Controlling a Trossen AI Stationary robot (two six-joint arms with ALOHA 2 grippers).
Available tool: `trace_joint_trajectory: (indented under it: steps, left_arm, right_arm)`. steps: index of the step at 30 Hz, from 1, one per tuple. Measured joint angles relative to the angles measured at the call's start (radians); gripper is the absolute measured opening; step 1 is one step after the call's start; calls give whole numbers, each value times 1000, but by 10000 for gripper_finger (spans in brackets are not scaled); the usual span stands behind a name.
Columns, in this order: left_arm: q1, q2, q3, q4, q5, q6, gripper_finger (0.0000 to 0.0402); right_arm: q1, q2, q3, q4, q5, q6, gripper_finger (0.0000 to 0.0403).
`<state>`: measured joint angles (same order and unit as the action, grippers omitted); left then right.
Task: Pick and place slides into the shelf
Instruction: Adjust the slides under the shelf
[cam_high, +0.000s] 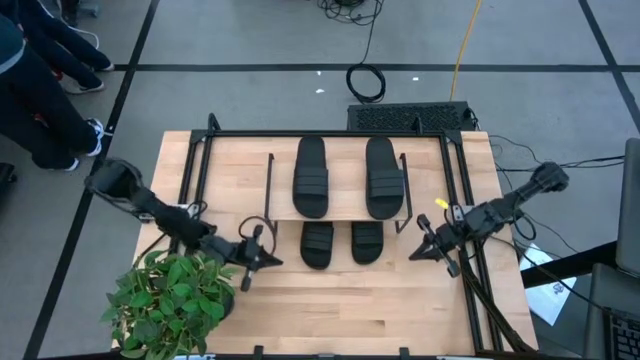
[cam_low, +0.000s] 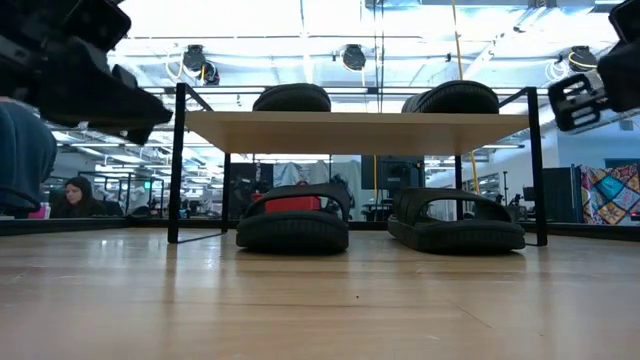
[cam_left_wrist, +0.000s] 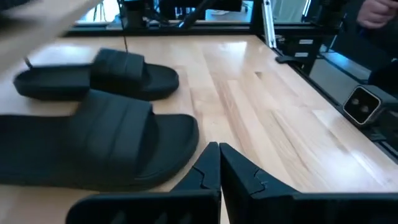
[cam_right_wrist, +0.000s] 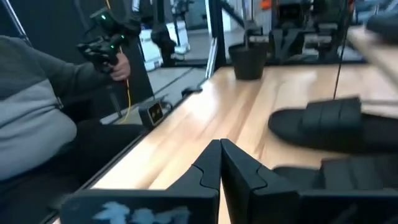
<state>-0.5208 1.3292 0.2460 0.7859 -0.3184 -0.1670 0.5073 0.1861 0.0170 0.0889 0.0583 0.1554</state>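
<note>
The four slides are matte black open-toe sandals, each with a wide ribbed strap over an oval sole; two lie side by side on the light wooden top board of the shelf (cam_high: 340, 205), namely the upper left slide (cam_high: 311, 177) and the upper right slide (cam_high: 384, 177); the other two rest on the table (cam_high: 330, 300) under the board, between the thin black legs, namely the lower left slide (cam_high: 317, 244) and the lower right slide (cam_high: 366, 241), their front ends projecting past the board's near edge; in the low view the lower pair stands flat on the wood with straps arched upward, and the upper pair shows as two rounded black shapes above the board; the shelf stands near the middle of the table, inside the large black frame; the left gripper (cam_high: 262, 258) is extended from the table's left side, held just beside the shelf's left front corner and apart from the lower left slide, its fingers pressed together and holding nothing; the right gripper (cam_high: 424, 250) reaches in from the right side, near the shelf's right front corner and apart from the lower right slide, its fingers likewise closed on nothing; a potted plant (cam_high: 172, 298) stands at the table's front left, beneath the left arm.
</note>
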Motion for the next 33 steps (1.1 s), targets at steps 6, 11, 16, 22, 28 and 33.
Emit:
trace_joint_trajectory:
  steps: [6, 11, 16, 22, 28, 33]
  left_arm:
    - [-24, 241, 90, 96, -30, -102, 0]
    - [-4, 414, 246, 92, 20, -102, 0]
    - [3, 510, 344, 82, 35, -120, 0]
    - [8, 595, 405, 70, -16, -249, 0]
    - [12, 684, 447, 67, -92, -314, 0]
    - [29, 695, 455, 70, -105, -313, 0]
  right_arm:
    - [136, 102, 0, 4, 103, 117, 0]
    - [210, 189, 0, 40, 229, 196, 0]
    - [236, 237, 0, 86, 266, 197, 0]
    - [234, 239, 0, 94, 289, 199, 0]
    - [234, 239, 0, 94, 284, 196, 0]
    - [234, 241, 0, 94, 281, 199, 0]
